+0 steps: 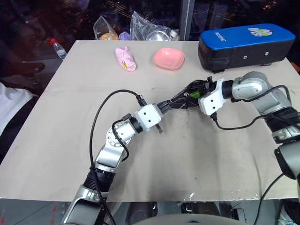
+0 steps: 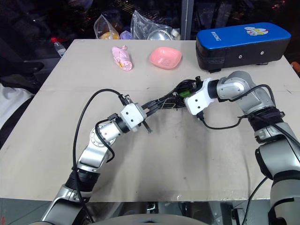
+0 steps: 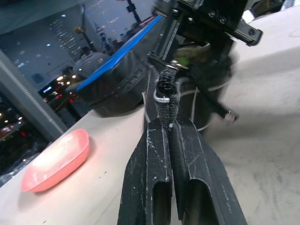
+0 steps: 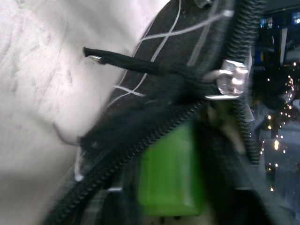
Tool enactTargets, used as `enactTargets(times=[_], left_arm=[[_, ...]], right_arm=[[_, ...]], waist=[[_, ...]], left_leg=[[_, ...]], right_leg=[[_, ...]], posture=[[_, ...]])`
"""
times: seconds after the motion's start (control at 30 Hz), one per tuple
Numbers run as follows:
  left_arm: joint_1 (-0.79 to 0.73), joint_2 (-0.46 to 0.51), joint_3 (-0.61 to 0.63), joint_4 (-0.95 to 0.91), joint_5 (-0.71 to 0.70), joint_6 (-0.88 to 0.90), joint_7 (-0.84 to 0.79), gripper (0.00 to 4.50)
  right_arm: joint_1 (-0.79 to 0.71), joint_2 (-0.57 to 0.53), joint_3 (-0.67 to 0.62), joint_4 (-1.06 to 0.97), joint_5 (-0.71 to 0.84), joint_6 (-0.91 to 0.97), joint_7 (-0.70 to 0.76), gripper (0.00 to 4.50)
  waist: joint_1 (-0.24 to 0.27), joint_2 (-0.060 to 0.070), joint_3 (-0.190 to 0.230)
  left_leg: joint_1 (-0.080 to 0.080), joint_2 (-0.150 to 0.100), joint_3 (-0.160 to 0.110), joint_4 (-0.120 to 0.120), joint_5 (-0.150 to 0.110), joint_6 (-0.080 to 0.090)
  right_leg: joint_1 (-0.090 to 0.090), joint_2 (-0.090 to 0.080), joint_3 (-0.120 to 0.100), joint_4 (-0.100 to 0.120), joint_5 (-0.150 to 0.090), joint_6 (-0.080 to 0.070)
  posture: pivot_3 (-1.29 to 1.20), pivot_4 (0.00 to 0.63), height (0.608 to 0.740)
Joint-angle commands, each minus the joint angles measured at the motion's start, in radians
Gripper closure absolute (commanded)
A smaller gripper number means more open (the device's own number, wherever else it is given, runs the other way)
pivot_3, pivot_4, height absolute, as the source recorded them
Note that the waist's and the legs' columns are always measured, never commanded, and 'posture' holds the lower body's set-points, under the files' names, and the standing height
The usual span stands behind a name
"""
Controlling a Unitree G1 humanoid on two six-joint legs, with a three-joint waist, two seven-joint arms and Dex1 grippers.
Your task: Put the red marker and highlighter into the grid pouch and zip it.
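Now your left gripper point(image 3: 169, 140) pinches the pouch point(image 2: 165, 104) end taut so your right gripper point(image 2: 183, 90), fingers unclear, can reach the zipper above the highlighter point(image 4: 169, 177).

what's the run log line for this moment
left gripper: shut on grid pouch end | right gripper: at pouch mouth | highlighter: inside open zipper | pouch: unzipped

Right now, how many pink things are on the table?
2: a pink bowl near the far edge, left of the blue-and-black case, and a pink wrapped item left of that bowl. The bags behind may hide more.
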Motion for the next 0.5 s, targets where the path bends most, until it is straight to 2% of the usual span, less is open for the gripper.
enactTargets(times=[0.03,0.07,0.1,0.2,0.3,0.5], left_arm=[[-0.010,-0.005,0.011,-0.011,0.007,0.003,0.017,4.50],[-0.009,-0.004,0.010,-0.011,0.009,0.004,0.019,4.50],[-0.009,-0.003,0.010,-0.010,0.010,0.005,0.020,4.50],[-0.008,-0.003,0.010,-0.008,0.011,0.005,0.024,4.50],[-0.008,-0.006,0.012,-0.002,0.012,0.008,0.026,4.50],[-0.017,-0.011,0.019,0.011,0.012,0.016,0.039,4.50]], right_arm=[[-0.038,-0.029,-0.098,-0.025,0.087,0.072,0.003,0.54],[-0.035,-0.039,-0.119,-0.041,0.121,0.112,0.020,0.10],[-0.027,-0.053,-0.148,-0.067,0.172,0.174,0.049,0.04],[0.001,-0.094,-0.234,-0.153,0.290,0.368,0.097,0.04],[0.064,-0.127,-0.343,-0.284,0.408,0.660,0.079,0.04],[0.316,-0.129,-0.497,-0.717,0.729,1.311,-0.002,0.04]], waist=[[-0.001,0.000,0.000],[0.000,0.000,0.000],[0.000,0.000,0.000],[0.000,0.001,0.000],[0.001,0.001,0.000],[0.004,0.001,0.000]], left_leg=[[0.000,0.000,0.000,0.000,0.000,0.000],[0.000,0.000,0.000,0.000,0.000,0.000],[0.000,0.000,0.000,0.000,0.000,0.000],[0.000,0.000,-0.001,0.000,0.000,0.000],[0.000,0.000,-0.004,0.000,0.000,0.000],[0.000,0.002,-0.006,0.000,0.000,0.000]], right_leg=[[0.000,0.000,0.000,0.000,0.000,0.000],[0.000,0.000,0.000,0.000,0.000,0.000],[0.000,0.000,0.000,0.000,0.000,0.000],[0.000,0.000,0.000,0.000,0.000,0.000],[0.000,0.000,-0.001,0.000,0.000,0.000],[0.000,0.000,-0.001,0.001,0.000,0.000]], posture=[[0.00,0.150,0.740],[0.00,0.150,0.740],[0.00,0.150,0.740],[0.00,0.150,0.740],[0.00,0.150,0.740],[0.00,0.150,0.740]])
